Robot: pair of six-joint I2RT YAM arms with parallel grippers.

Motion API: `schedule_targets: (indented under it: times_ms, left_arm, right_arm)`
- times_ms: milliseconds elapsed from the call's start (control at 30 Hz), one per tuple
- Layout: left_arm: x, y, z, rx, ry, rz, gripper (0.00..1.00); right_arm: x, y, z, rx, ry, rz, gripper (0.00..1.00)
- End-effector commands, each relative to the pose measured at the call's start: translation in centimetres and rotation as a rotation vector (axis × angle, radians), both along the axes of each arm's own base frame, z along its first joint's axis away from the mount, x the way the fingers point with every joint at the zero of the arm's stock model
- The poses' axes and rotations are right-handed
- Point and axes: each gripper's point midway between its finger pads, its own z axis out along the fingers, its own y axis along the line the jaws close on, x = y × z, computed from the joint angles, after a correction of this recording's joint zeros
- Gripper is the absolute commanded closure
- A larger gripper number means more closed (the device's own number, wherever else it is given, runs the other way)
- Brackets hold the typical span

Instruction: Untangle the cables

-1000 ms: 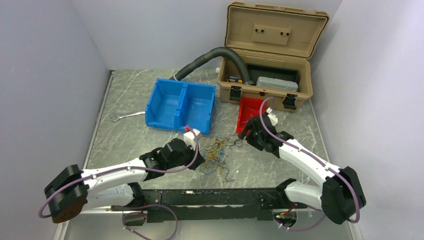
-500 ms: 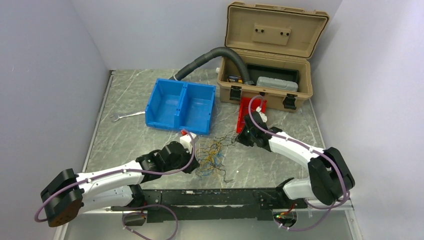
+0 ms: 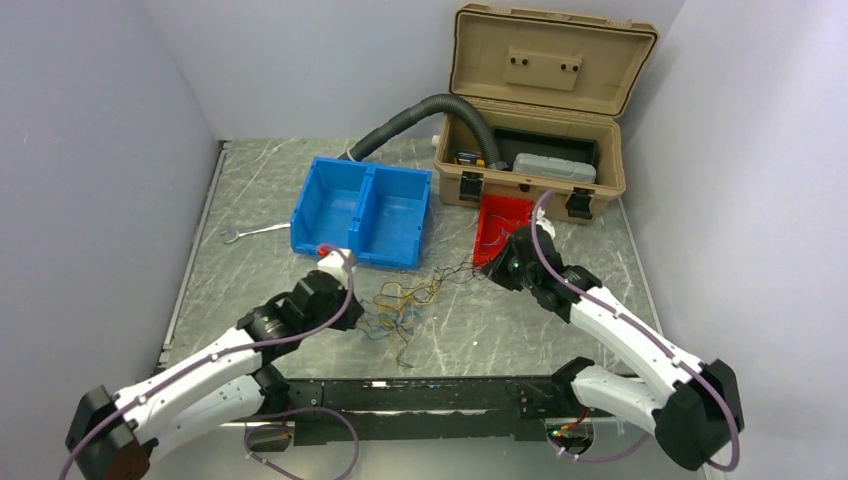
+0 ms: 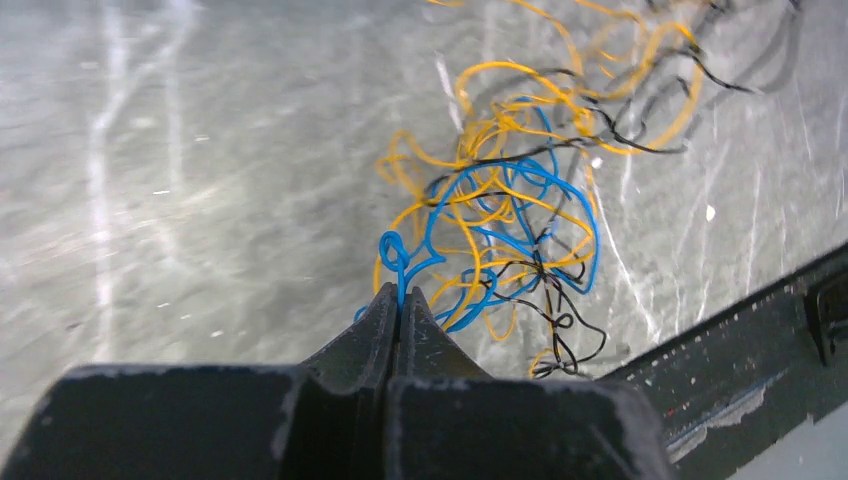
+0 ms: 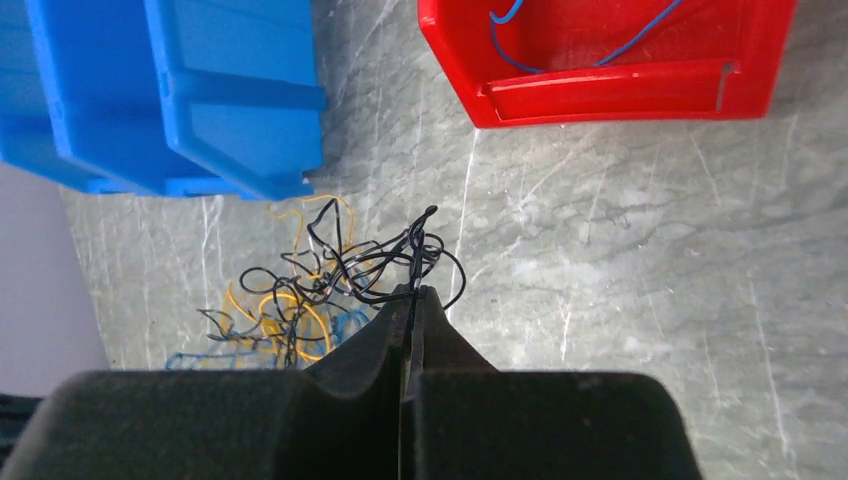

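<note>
The cables (image 3: 405, 303) are a loose tangle of hair-thin yellow, blue and black wires on the grey table between my arms. My left gripper (image 3: 352, 322) is at the tangle's left end. In the left wrist view it (image 4: 402, 293) is shut on a blue wire (image 4: 394, 250), with yellow wires (image 4: 497, 72) and black wires (image 4: 562, 322) beyond it. My right gripper (image 3: 497, 271) is at the tangle's right end. In the right wrist view it (image 5: 412, 291) is shut on a black wire (image 5: 350, 262) that trails back to the yellow and blue ones.
A blue two-compartment bin (image 3: 362, 212) stands behind the tangle. A red bin (image 3: 503, 218) sits by my right gripper and holds a thin blue wire (image 5: 510, 15). Behind are an open tan toolbox (image 3: 530, 150), a grey hose (image 3: 400, 125) and a wrench (image 3: 250, 233). A black rail (image 3: 430, 395) runs along the front.
My left gripper has pulled back to the left with the blue wire, dragging the tangle left. My right gripper closed and rose slightly. The tangle is stretched wider between them.
</note>
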Motion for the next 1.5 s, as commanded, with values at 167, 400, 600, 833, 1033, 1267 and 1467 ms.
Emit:
schedule_targets:
  times_ms: [167, 400, 600, 833, 1033, 1267, 1467]
  left_arm:
    - [1.3, 6.9, 0.9, 0.065, -0.009, 0.282, 1.00]
    - [1.2, 3.5, 2.1, -0.038, -0.051, 0.096, 1.00]
    - [1.1, 1.0, 4.0, -0.113, -0.101, -0.037, 0.55]
    - [1.1, -1.1, 7.9, -0.211, -0.236, -0.157, 0.25]
    - [1.9, -4.7, 11.8, -0.317, -0.345, -0.310, 0.20]
    - [3.4, -7.7, 14.1, -0.368, -0.413, -0.420, 0.19]
    - [4.3, -9.5, 14.2, -0.401, -0.406, -0.459, 0.19]
  right_arm:
    - [-1.3, -4.8, 3.9, -0.125, -0.077, -0.096, 1.00]
    - [-2.3, 0.5, 6.8, -0.005, -0.189, 0.264, 1.00]
    - [-3.9, 4.8, 9.0, 0.083, -0.215, 0.519, 1.00]
    - [-6.2, 7.5, 13.3, 0.191, -0.345, 0.686, 1.00]
    - [-6.4, 7.3, 15.4, 0.190, -0.383, 0.689, 1.00]
    - [-7.3, 7.3, 16.0, 0.199, -0.386, 0.728, 1.00]
    - [-7.3, 7.4, 15.8, 0.197, -0.377, 0.728, 1.00]
